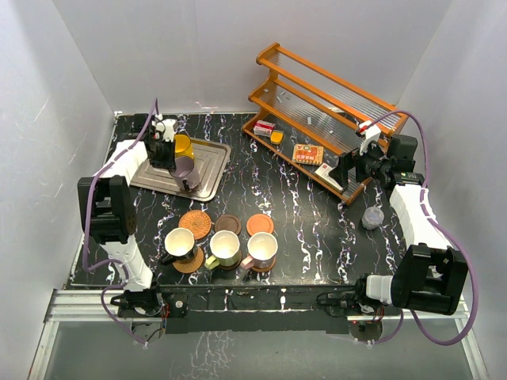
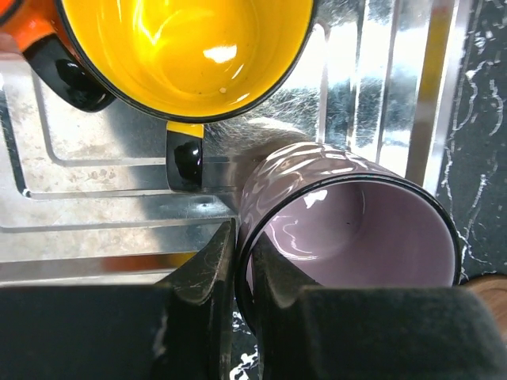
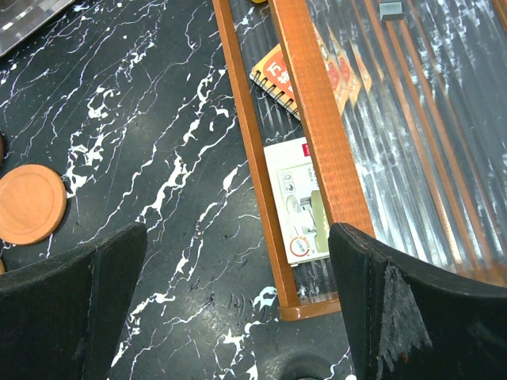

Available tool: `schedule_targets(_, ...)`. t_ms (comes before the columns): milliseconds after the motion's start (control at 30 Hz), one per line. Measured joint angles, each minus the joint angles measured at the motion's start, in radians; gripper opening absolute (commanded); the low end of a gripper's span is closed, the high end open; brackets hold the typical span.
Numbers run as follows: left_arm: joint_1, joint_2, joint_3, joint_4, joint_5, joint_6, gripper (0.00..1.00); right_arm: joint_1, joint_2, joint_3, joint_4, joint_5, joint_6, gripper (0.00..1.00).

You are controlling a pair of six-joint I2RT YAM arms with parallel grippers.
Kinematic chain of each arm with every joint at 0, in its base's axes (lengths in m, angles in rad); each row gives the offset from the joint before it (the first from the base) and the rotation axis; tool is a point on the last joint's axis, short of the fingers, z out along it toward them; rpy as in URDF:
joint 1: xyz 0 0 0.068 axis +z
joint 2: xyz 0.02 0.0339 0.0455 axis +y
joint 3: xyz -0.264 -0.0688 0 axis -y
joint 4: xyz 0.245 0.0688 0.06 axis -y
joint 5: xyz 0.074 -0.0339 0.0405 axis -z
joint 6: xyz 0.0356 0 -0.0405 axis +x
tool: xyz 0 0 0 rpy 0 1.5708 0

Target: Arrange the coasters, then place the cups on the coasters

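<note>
Partly behind fingers [image 2: 206, 273], lilac mug [image 2: 348, 229]

White arms [image 1: 119, 162], black joints [image 1: 107, 210], purple cables [image 1: 473, 277]; left claw [image 2: 240, 245] black.

Left end effector [image 2: 240, 245] clamped tight; right end effector [image 3: 238, 233] spread wide.

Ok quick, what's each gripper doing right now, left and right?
Left gripper: jaws closed on the wall of the lilac mug, at its rim.
Right gripper: jaws open, holding nothing.
</note>
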Motion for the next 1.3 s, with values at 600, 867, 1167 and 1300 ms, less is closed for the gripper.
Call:
schedule_targets(600, -0.287, -0.125, 0.111, -0.111, 0.135, 0.146, 0.00, 0.000, 0.000, 0.000, 0.000, -0.006, 0.002, 0.98)
schedule_targets(867, -0.493, -0.059, 0.179, -0.157, 0.170, 0.196, 0.00, 0.000, -0.008, 0.000, -0.001, -0.007, 0.002, 0.99)
schedule_targets(1167, -0.639, 0.055, 0.179, -0.214, 0.151, 0.233, 0.00, 0.000, -0.039, 0.000, -0.001, -0.023, 0.002, 0.98)
schedule_targets(1300, -0.669, 0.057, 0.171, -0.216, 0.146, 0.238, 0.00, 0.000, -0.042, 0.000, -0.001, -0.026, 0.002, 0.98)
